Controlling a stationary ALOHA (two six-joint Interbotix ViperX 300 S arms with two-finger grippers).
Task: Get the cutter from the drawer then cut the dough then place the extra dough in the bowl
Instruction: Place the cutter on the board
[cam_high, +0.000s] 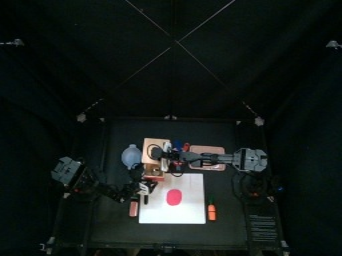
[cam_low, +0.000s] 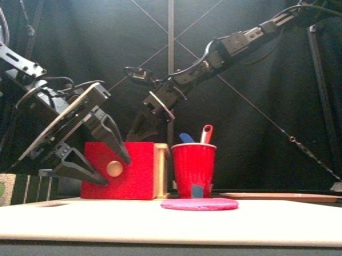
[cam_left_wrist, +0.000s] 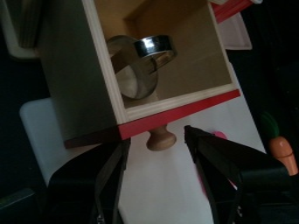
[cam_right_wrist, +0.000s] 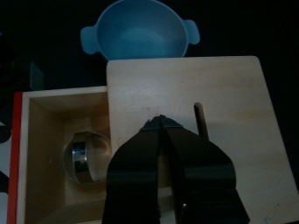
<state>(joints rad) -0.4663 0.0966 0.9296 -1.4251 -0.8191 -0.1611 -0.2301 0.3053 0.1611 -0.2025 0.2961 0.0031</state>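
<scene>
Nearest, left claw (cam_left_wrist: 156, 138) released, jaws spread either side of small wooden knob (cam_left_wrist: 160, 143) on red drawer front (cam_left_wrist: 135, 121), drawer open. Inside, round metal cutter (cam_left_wrist: 156, 45). Right claw (cam_right_wrist: 163, 125) clenched on nothing over pale wooden box (cam_right_wrist: 222, 96). Left of box, blue-grey two-handled bowl (cam_right_wrist: 140, 31); nearer, pink dough disc (cam_high: 174, 195) on white cutting board (cam_high: 160, 212).

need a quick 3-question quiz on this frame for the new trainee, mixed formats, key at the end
1. True or false: the drawer is open.
2. Where does the cutter lie? A) on the white board B) inside the drawer C) in the bowl
3. Fill in: the drawer's knob sits between the open jaws of the ___ gripper, already let go.
Key: 1 true; 2 B; 3 left gripper.
</scene>
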